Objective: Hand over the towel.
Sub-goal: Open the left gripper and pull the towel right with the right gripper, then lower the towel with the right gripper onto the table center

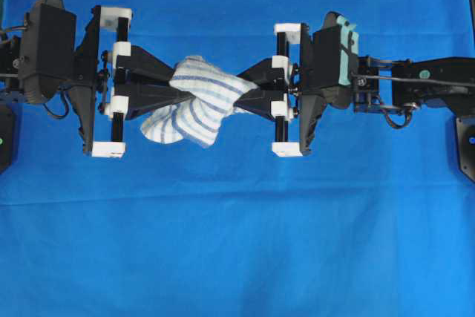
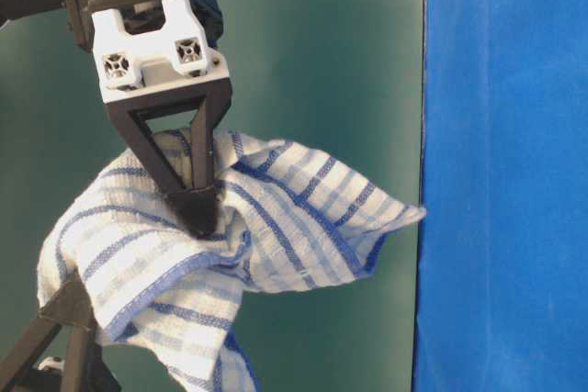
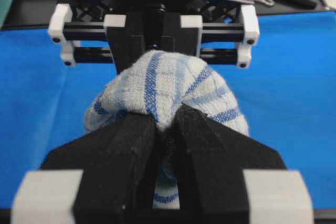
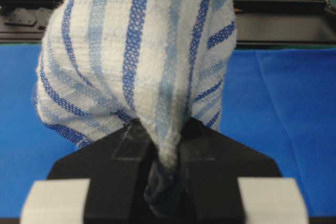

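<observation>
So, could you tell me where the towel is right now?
In the overhead view the towel hangs mid-air near the centre, above the blue sheet, pinched between the left gripper and right gripper.

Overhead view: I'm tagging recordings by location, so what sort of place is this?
Probably a robotics lab bench: a plain blue sheet covers the table, and the left gripper and right gripper hold a striped towel.

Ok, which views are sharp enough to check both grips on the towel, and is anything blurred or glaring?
Overhead: even light, no glare, towel crisp. Left wrist: fingers soft up close, towel sharp. Right wrist: towel weave sharp, background blurred. Table-level: sharp, dark fingers hard to read.
</observation>
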Tool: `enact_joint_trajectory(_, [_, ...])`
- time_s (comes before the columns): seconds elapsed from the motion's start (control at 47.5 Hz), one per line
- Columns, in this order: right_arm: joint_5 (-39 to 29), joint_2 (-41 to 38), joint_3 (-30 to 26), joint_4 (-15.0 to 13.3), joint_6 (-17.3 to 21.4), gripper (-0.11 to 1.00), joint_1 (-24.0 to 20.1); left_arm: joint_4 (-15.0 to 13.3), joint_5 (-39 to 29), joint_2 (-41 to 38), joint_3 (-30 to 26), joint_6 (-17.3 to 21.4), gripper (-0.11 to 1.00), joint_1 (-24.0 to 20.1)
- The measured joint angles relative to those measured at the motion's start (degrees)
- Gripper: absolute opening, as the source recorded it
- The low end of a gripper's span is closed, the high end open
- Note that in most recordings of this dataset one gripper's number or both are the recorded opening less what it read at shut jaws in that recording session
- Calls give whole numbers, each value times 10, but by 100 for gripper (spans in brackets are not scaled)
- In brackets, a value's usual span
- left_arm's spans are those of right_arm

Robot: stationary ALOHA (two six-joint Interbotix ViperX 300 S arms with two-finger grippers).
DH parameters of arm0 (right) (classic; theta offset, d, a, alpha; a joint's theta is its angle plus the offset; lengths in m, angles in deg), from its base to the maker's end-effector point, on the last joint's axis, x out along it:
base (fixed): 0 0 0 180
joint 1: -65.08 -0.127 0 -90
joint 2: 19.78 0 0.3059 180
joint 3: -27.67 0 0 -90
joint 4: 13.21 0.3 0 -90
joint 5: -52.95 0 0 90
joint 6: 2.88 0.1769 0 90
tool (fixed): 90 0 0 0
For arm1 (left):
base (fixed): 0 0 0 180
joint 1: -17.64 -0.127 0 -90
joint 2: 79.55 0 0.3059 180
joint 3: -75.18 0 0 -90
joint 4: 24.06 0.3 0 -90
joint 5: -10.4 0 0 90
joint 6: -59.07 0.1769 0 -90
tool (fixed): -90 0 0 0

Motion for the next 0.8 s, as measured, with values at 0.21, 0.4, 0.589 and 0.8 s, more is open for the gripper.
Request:
enact_joint_trajectory(0.21, [-4,15,7,0,5,8,0,-3,4,3,4,-4,57,-6])
enact_joint_trajectory(0.4, [-11,68,50,0,9,8,1,-4,13,35,27,-4,93,-6])
enact_joint_trajectory(0.589, [-17,145,110,4,11,8,1,-4,14,93,62,-6,93,-7])
enact_joint_trajectory(0.8, [-56,230,158,7,18,8,2,-5,14,145,89,-6,93,-7])
